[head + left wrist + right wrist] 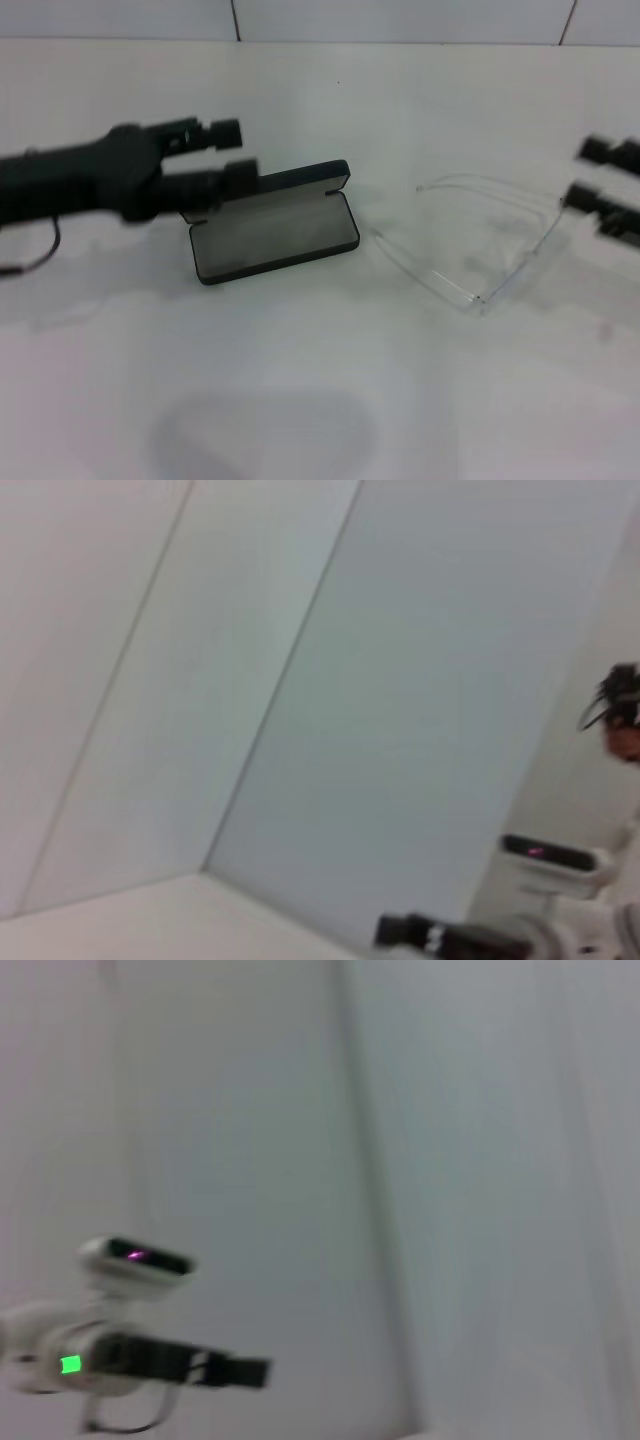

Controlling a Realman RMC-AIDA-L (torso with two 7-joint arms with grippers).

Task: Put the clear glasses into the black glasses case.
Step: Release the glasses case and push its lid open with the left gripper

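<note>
Left gripper [228, 158] is in the air, high above the left end of the black glasses case [272, 222], fingers spread with a visible gap and nothing between them. The fingers only overlap the lid's left corner in the head view; neither is touching it. My read: it's moving through the air, not steadying the case or keeping the lid up.

Right gripper [592, 175] comes in from the right edge, well above the level of the clear glasses [475, 245]. Its two fingers stand apart and I see no grasp on the frame. Both tips are well above the glasses, no contact.

Case is open on the white table [320, 400], lid standing up at the back, grey lining facing you. Good orientation for a drop-in from above or from the right.

Glasses lie flat on the table to the right of the case, near it but not touching, arms unfolded. That's your problem: with the arms out they likely won't seat in the tray.

Path between glasses and case is bare table. Obstacles I'd watch: the upright lid, and the left fingers high above the case's left end. Tiled wall [400, 20] behind is well clear. Wrist views show only wall and the opposite arm.
</note>
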